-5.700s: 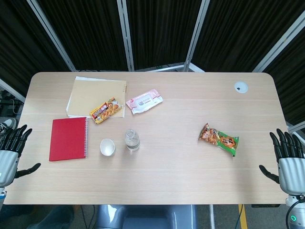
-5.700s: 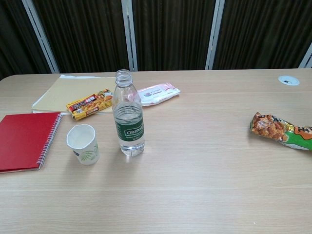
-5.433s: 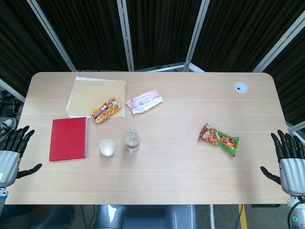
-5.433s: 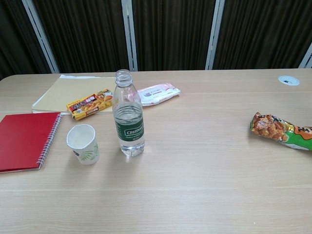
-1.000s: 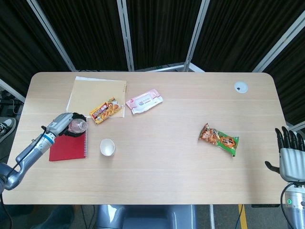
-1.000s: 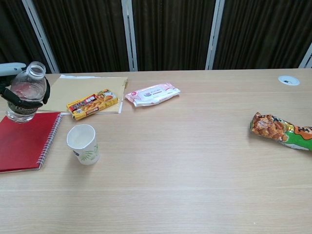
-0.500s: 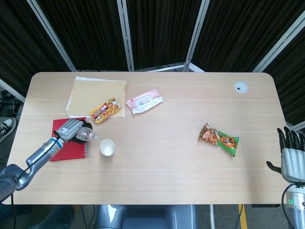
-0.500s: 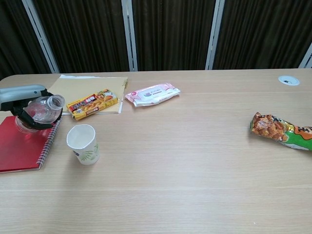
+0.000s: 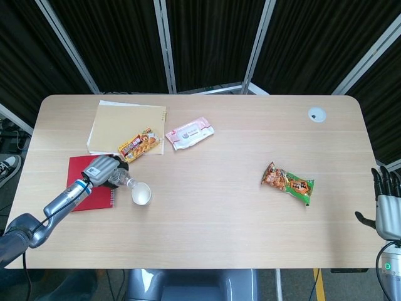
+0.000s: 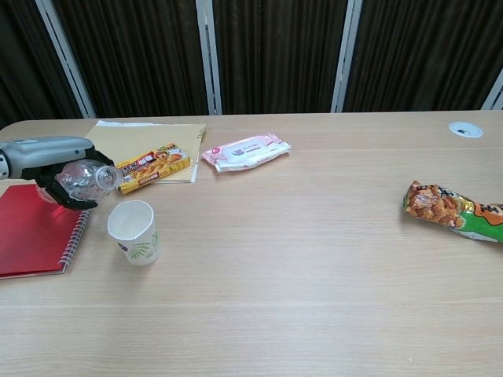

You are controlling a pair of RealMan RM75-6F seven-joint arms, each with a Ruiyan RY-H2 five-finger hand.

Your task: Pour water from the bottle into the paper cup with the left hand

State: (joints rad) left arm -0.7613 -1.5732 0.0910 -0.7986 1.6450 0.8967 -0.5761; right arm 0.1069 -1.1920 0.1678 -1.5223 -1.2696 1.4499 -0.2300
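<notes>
Left hand [image 10: 49, 169] wrapped around the body of the bottle [image 10: 88, 180], fingers closed about its lower half; bottle held off the tabletop [image 10: 314, 259] and tipped near horizontal, neck pointing toward the robot's right. In the head view the mouth sits just at the 10 o'clock edge of the paper cup [image 9: 141, 194]; in the chest view it hangs above and slightly left of the cup rim [image 10: 130, 214], apart from it. No stream visible at this resolution; cannot tell whether water is leaving yet. Judgement on handling: clear thin-walled plastic, partly filled, so light to moderate in weight and likely to dent under a hard squeeze; smooth wall may slip, so a mid-body wrap like this one suits it, leaving the neck free. Load will shift toward the neck as it tips. Cup is light paper, upright, unheld, easily knocked by the bottle mouth. Beneath the forearm, at 9 o'clock from the cup, a red notebook [image 10: 35, 228]. At 12 o'clock, a yellow snack box [image 10: 151, 166] on a tan folder [image 10: 141, 139]. Right hand [image 9: 388, 204] far off at the 3 o'clock table edge, fingers spread, holding nothing.
</notes>
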